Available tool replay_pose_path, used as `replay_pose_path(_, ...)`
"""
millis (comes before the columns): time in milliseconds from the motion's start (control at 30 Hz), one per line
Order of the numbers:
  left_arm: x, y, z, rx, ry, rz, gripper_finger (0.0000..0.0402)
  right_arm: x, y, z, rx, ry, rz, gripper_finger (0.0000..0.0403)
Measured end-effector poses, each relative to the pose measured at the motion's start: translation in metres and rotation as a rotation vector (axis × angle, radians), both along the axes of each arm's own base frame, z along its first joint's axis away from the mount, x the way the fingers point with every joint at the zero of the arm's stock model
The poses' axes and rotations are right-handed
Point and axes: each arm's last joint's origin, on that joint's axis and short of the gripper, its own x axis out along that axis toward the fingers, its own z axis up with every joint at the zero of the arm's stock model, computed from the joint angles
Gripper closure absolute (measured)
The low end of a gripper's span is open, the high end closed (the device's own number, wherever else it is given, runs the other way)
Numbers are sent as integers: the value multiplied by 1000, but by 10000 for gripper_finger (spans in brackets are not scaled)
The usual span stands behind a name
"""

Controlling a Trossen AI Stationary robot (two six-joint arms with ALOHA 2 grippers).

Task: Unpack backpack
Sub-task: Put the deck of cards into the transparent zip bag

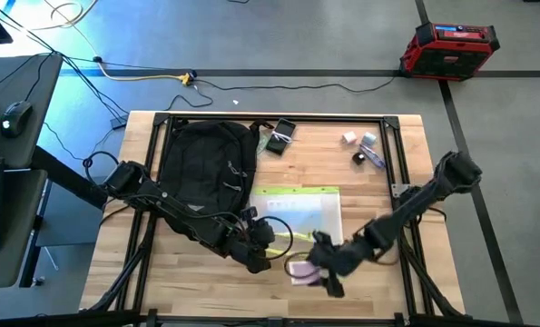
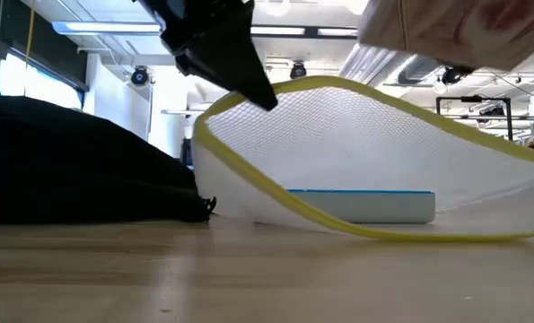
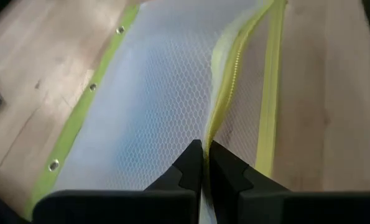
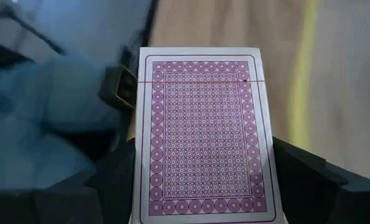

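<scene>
The backpack (image 1: 206, 173) lies at the table's (image 1: 392, 286) left-rear part, long axis running front to back, zipper side up. Both grippers work at the front edge, w/ the mesh pouch (image 1: 299, 213) between them; the pouch's long side runs left-right. The left gripper (image 1: 259, 250), just right of the backpack's front end, is pinched together on the pouch's yellow zipper edge (image 3: 225, 93), lifting it. The right gripper (image 1: 317, 269) sits at the pouch's front-right corner, clamped on a card box (image 4: 202, 134) w/ purple patterned back, held clear of the table. Judging from this, the box gets set down next; right arm is nearer the bare front-right area. Small items (image 1: 365, 150) lie near the rear-right corner.
</scene>
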Motion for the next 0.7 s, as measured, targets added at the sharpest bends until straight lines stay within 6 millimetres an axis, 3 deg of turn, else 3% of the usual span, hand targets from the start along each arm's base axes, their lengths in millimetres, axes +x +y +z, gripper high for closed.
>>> replay_pose_path(100,1,-1,1,4,-14,-6,402,9,-3,-20,-36,30,-132,122)
replay_pose_path(300,2,-4,3,-4,-40,-19,402,38,-44,-48,-74,98,-397,122)
replay_pose_path(500,1,-7,3,-4,-41,-25,402,64,-81,-58,-73,60,-498,122)
replay_pose_path(700,1,-7,3,0,-42,-23,402,77,-94,-56,-92,-34,-501,122)
